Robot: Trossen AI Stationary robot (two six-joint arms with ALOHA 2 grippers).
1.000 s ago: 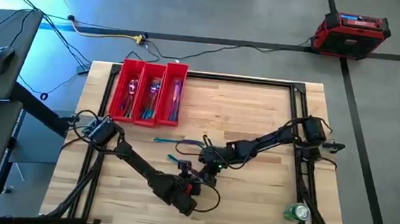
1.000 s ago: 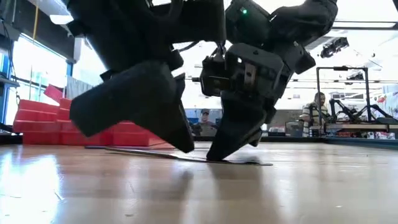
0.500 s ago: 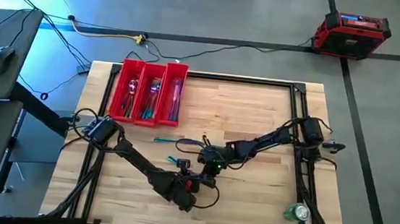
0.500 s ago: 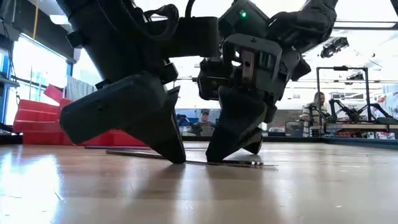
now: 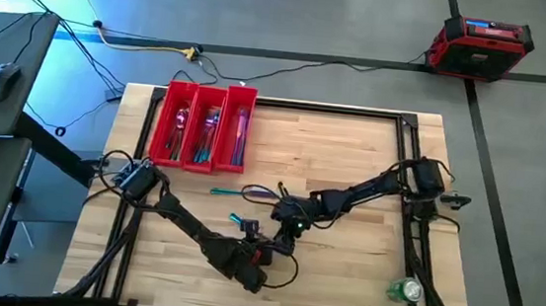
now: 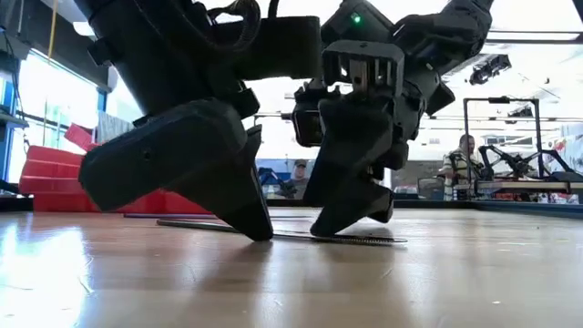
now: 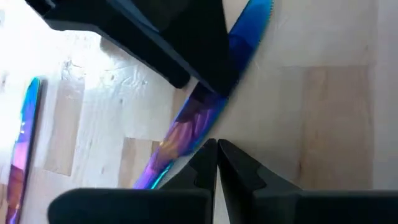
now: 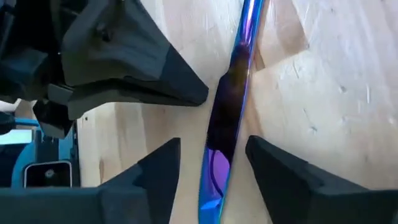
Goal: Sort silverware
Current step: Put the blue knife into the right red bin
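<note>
An iridescent blue-purple knife (image 7: 186,127) lies flat on the wood table (image 5: 353,140) near its middle, serrated blade (image 6: 373,239) toward the table's right. My left gripper (image 7: 216,149) is shut, its tips down at the knife's middle. My right gripper (image 8: 212,144) is open and points down over the blade half, one finger on each side of the knife (image 8: 233,81); I cannot tell whether either finger touches it. More silverware (image 5: 225,190) lies loose toward the table's left, and another piece (image 7: 25,143) shows in the left wrist view. My left gripper meets the knife's long edge near its middle (image 7: 198,138) with the tips of its shut fingers (image 8: 202,93). The fingers slant down from the table's near left side and come at the knife crosswise. The knife stays flat on the table.
A red three-compartment tray (image 5: 203,127) with silverware in it stands at the far left of the table. A green can (image 5: 405,288) stands at the near right corner. Black frame rails run along the table's edges. A monitor desk stands left of the table.
My right gripper has tipped more upright over the knife's blade half. My left gripper has gone slightly toward the table's left along the knife. The knife has stayed flat on the table.
</note>
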